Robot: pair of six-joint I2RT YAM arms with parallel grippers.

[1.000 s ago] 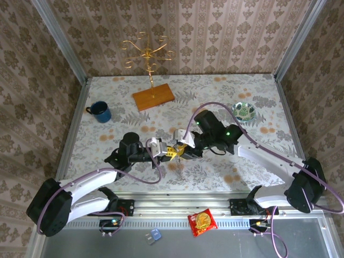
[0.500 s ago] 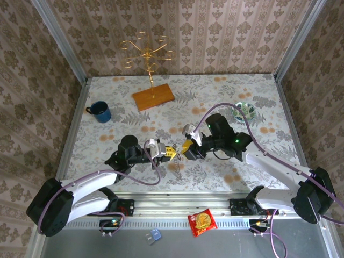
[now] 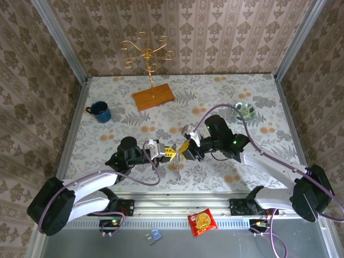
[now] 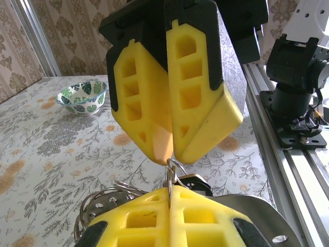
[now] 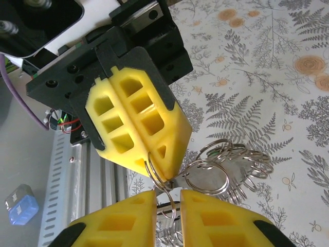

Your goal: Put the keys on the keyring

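This was a robotics lab cell dressed up as a home. Behind the gold stand (image 3: 146, 51) rose wallpaper panels (image 3: 215, 32) framed by bare aluminium posts (image 3: 59, 40). In front of the stand lay a floral-print worktop (image 3: 215, 88) with a blue mug (image 3: 100, 112) and a patterned bowl (image 3: 244, 111). Farther in front of the stand, a metal rail (image 3: 177, 206) carried bolted arm bases (image 3: 119, 207) with purple cables (image 3: 279, 242).

Brown patterned wallpaper (image 3: 215, 32) is covering the walls on the far, left and right sides, closing in the desk (image 3: 107, 91). A pale cloth (image 3: 231, 86) printed with grey ferns and orange blossoms is lying over it. Metal posts (image 3: 60, 40) are rising at the far corners. A metal rail (image 3: 177, 207) is running along the near edge, and soft, even light is falling everywhere.
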